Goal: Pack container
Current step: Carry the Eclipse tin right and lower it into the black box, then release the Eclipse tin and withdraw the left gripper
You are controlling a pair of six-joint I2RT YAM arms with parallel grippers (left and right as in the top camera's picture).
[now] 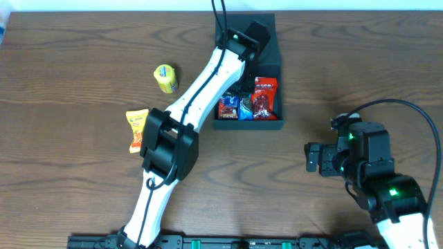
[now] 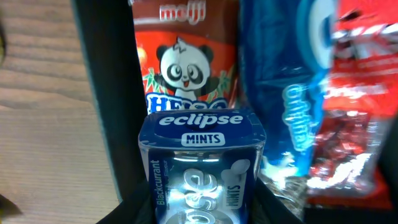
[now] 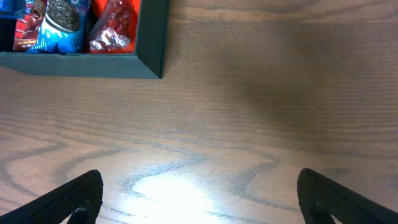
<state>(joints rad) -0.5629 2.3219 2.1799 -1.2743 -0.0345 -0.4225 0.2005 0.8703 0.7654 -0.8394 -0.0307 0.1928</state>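
Left end effector grips mints above container.
Right end effector gapes; mints may jam against packed snacks.

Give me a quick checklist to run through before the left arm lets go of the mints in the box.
1. Grip: left gripper closed on the mints box, box upright. Ok.
2. Position: mints box is above the container, over the panda packet. Ok.
3. Free space under the mints box: hidden from every view. Cannot tell.
4. Right gripper: open over bare table, apart from the container. Ok.
5. Everything packed: yellow tub and orange packet lie outside on the table. Not ok.
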